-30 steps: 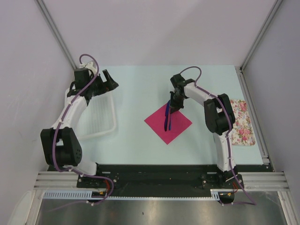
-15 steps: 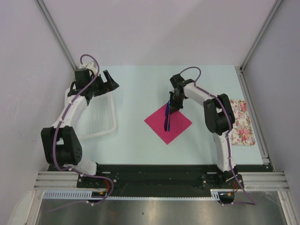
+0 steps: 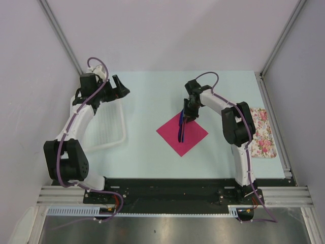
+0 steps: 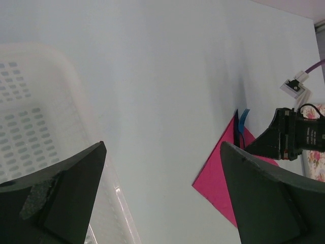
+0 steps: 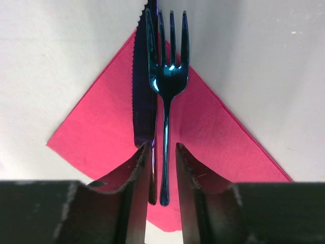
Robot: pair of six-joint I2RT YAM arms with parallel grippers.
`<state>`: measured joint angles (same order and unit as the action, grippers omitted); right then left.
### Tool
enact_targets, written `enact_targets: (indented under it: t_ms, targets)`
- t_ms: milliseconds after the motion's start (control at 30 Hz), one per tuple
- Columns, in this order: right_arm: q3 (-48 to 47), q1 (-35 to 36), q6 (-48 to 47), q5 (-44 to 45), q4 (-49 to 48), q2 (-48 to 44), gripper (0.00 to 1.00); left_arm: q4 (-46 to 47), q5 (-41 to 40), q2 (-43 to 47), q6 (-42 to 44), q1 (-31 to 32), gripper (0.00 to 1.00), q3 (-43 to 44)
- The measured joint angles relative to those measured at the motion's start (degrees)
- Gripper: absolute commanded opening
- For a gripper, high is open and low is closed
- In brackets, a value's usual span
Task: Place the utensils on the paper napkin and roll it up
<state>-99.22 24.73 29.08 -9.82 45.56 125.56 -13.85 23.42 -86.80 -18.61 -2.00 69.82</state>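
on the left, our left gripper point(image 3: 122, 87) is spread wide, holding nothing, above the far end of the white basket point(image 3: 123, 133). mid-table the pink napkin point(image 3: 195, 134) lies like a diamond, with the dark blue knife point(image 5: 143, 101) and fork point(image 5: 167, 76) side by side on it. the right gripper point(image 5: 164, 147) straddles the fork handle, jaws slightly apart and not pinching it, far as we can tell.

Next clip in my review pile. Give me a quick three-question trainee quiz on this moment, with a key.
1. True or false: the fork lies on the napkin.
2. What lies beside the fork? A) knife B) spoon C) chopsticks
3. Whose jaws stand wider apart, the left gripper or the right gripper?
Key: 1 true; 2 A; 3 left gripper.
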Motion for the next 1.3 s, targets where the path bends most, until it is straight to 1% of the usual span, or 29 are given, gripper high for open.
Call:
enact_targets:
  t_ms: [67,133,167,200,267,300,333,367,400,467,500,567,600,667,767,833,933,967,1000,1067,1100,1167,1200,1267,1300]
  targets:
    - [0.0,-0.6,-0.2,-0.4,0.0,-1.3,0.38,0.8,0.9,1.2,1.9,0.3,1.00,0.0]
    - [0.0,-1.6,-0.5,-1.1,0.0,-3.5,0.44,1.6,1.0,3.2,4.8,1.8,1.00,0.1]
    - [0.2,-2.4,-0.8,-1.6,-0.3,-5.4,0.46,1.9,1.1,4.3,6.3,2.9,1.00,0.2]
    - [0.5,-3.1,-1.1,-1.9,-0.5,-7.2,0.50,2.0,1.2,5.3,7.9,4.3,1.00,0.5]
    - [1.0,-5.2,-2.3,-2.8,-0.8,-12.1,0.54,2.2,1.6,7.0,11.1,7.1,1.00,1.5]
    - [1.3,-6.5,-3.2,-3.5,-1.3,-15.0,0.59,2.1,1.9,7.6,12.7,8.2,1.00,2.1]
    - [1.5,-7.3,-4.0,-4.1,-1.5,-17.1,0.61,1.9,2.1,8.1,15.1,9.6,1.00,3.0]
    - [1.8,-8.6,-5.5,-4.9,-1.9,-19.5,0.64,1.2,2.0,8.5,17.6,11.2,1.00,4.2]
    - [2.2,-9.7,-7.1,-5.7,-2.2,-21.8,0.69,0.4,1.7,8.8,20.7,12.7,1.00,5.5]
    - [3.9,-11.7,-12.3,-8.2,-2.6,-26.5,0.74,-1.4,1.8,9.6,26.9,16.4,1.00,7.7]
    - [4.6,-12.1,-14.0,-9.1,-2.7,-27.9,0.76,-1.8,2.2,10.1,28.6,17.4,1.00,8.0]
    - [7.9,-12.8,-18.9,-12.0,-3.3,-31.4,0.83,-2.9,4.8,12.2,33.0,19.6,1.00,7.7]
    - [9.4,-12.9,-20.5,-13.2,-3.3,-32.5,0.90,-3.5,5.9,13.2,34.3,20.3,1.00,7.5]
    - [13.2,-13.1,-24.3,-16.8,-3.6,-34.4,0.96,-4.3,8.5,15.1,36.9,21.6,1.00,6.7]
    - [18.0,-13.1,-28.2,-22.5,-4.3,-34.7,0.96,-3.9,9.5,17.0,42.0,25.7,1.00,3.1]
    - [20.8,-13.1,-29.9,-26.7,-4.4,-33.5,0.95,-2.8,9.0,17.3,46.3,30.7,1.00,-2.3]
    - [22.1,-12.9,-30.7,-30.8,-4.8,-29.8,0.94,-0.4,6.9,15.0,52.4,38.7,0.99,-12.4]
    - [22.1,-12.9,-30.9,-31.7,-4.9,-28.6,0.93,0.0,6.3,13.4,54.2,40.8,0.97,-15.0]
    - [22.1,-12.9,-31.1,-32.6,-5.1,-27.1,0.93,0.3,5.7,11.5,55.9,42.7,0.92,-17.2]
    - [22.1,-12.9,-31.3,-33.9,-5.2,-24.5,0.92,1.1,4.2,7.7,58.9,45.7,0.83,-20.4]
    - [22.2,-12.9,-31.4,-34.5,-5.1,-23.3,0.92,1.8,3.5,5.9,59.9,46.7,0.72,-21.1]
    - [22.2,-12.9,-31.3,-35.1,-5.2,-21.4,0.92,3.2,2.9,2.8,61.1,48.2,0.61,-21.3]
    - [22.2,-12.9,-31.2,-35.6,-5.2,-20.5,0.92,4.1,2.9,1.2,61.7,48.8,0.53,-21.0]
    - [22.2,-12.9,-31.2,-36.1,-5.2,-19.2,0.92,5.6,3.1,-1.7,62.6,49.8,0.49,-20.1]
    - [22.2,-12.9,-31.2,-36.2,-5.1,-18.9,0.91,6.4,3.2,-2.8,63.1,50.2,0.43,-19.9]
